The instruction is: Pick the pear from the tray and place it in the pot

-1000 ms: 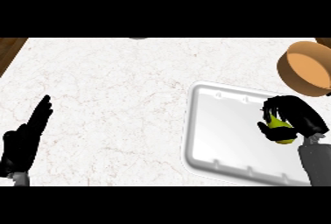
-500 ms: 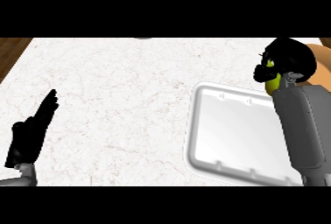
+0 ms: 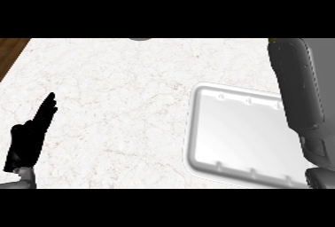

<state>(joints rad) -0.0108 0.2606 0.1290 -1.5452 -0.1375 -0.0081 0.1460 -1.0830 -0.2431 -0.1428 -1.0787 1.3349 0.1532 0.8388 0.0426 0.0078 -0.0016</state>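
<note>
Head view looked steeply down on a white marbled counter [image 3: 118, 97], with a strip of brown wood along its upper left edge. At the lower left the left hand [image 3: 27, 142] rested open, its black fingers [image 3: 47, 106] straight, held together and pointing up and a little to the right; it held nothing and stood well apart from everything else. A white tray [image 3: 196, 133] with a raised rim lay at the right of the counter, its floor bare. Across the tray's right side ran the right forearm [image 3: 297, 88], a long grey shape reaching up to the top edge of the scene. The right hand lay beyond that edge, so its fingers and whatever they might have held could not be told. Only a sliver of the pear showed, at the top edge by the right forearm, and the pot was hidden. A small grey object [image 3: 139, 39] sat cut off at the counter's far edge; its kind could not be made out.
</note>
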